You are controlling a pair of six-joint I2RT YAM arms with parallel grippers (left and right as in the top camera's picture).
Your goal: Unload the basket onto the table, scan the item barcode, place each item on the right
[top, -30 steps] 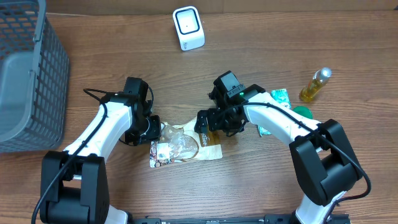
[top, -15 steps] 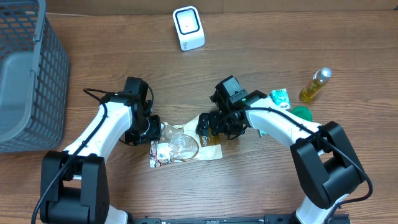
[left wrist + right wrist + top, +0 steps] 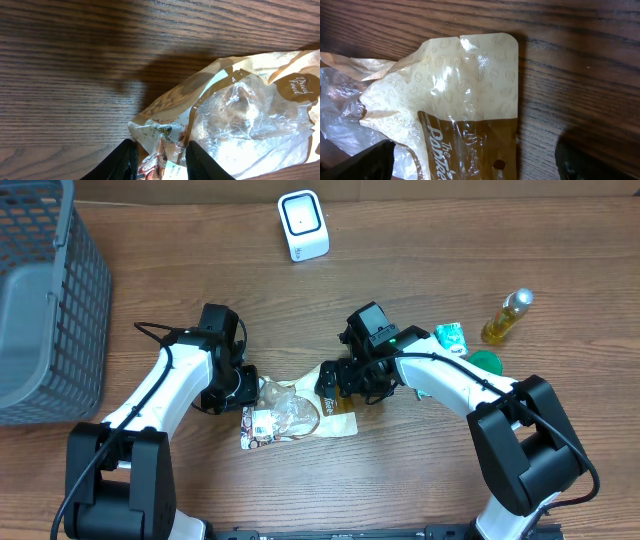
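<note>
Though the bag (image 3: 240,110) reads "Dried Food", other print is cut off. The left end effector (image 3: 160,161) pinches its edge; the right end effector (image 3: 472,165) gapes empty.

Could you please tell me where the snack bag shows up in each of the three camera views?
Overhead: the snack bag lies just below the middle of the picture.
Left wrist: it fills the lower right, with one corner between the fingers of the left pincer.
Right wrist: it takes up the left and centre, with its tan end towards the top.
Shared landmark: the bag's crinkled clear window.
</note>
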